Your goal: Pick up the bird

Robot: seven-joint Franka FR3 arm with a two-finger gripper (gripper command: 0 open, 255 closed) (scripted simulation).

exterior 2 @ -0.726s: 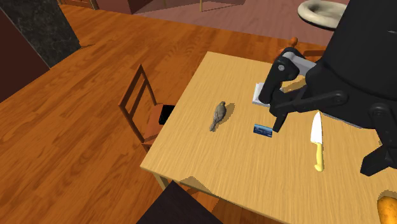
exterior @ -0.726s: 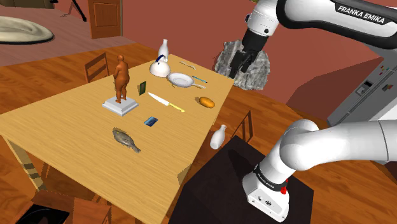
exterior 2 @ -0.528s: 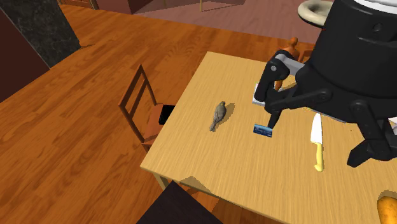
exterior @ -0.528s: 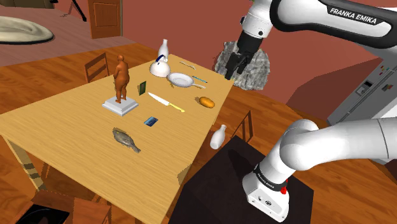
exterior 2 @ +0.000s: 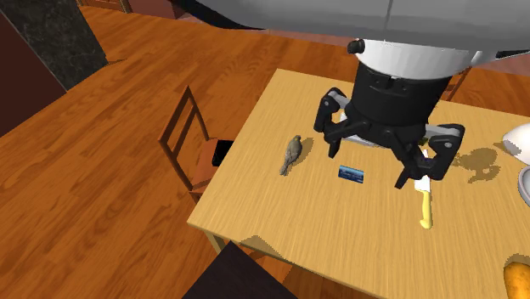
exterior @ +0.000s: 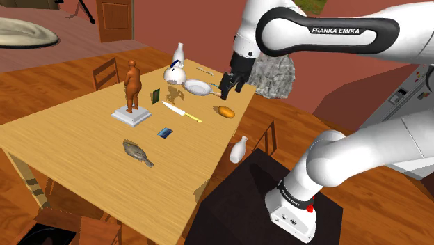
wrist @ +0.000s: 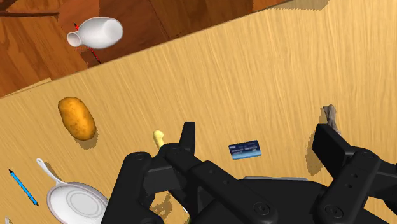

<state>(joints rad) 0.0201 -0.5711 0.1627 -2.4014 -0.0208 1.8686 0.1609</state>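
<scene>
The hand [wrist: 259,143] hangs above the table [exterior: 83,149], its black fingers [wrist: 187,136] spread wide with nothing between them. Looking along it, the wrist view catches a blue card [wrist: 245,149] under the gap, the yellow handle of a knife [wrist: 159,137] beside one finger, and the tail of the bird [wrist: 329,114] poking past the other. From the shoulder view the hand [exterior: 228,85] is up by the white pan [exterior: 197,87] and the potato [exterior: 224,111], well apart from the bird [exterior: 138,152], which lies flat on the table beyond the card, toward that view's lower edge. The second exterior view adds a wooden chair [exterior 2: 202,176] just beside the table edge nearest the bird [exterior 2: 293,152].
</scene>
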